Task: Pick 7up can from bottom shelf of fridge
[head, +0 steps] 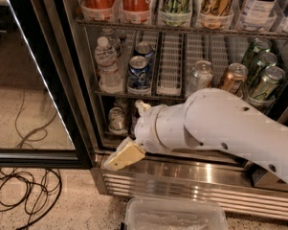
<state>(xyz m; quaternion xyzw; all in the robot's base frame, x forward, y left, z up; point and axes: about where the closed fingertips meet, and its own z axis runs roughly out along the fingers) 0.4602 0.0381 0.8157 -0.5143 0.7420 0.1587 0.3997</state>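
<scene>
The 7up can [117, 119], pale silvery-green with a shiny top, stands at the left end of the bottom shelf [110, 134] of the fridge [81, 95], beside a dark bottle [139, 110] with a pale cap. My gripper [116, 162], cream-coloured, hangs in front of the fridge's steel sill, just below and slightly right of the can, apart from it and holding nothing that shows. My white arm [220, 123] crosses from the right and hides the rest of the bottom shelf.
The rack above holds a water bottle [107, 63], a blue can [138, 71], a silver can [201, 75], a copper can [233, 78] and green cans [265, 80]. The open glass door [33, 80] stands left. A clear bin [174, 214] and cables [24, 190] lie on the floor.
</scene>
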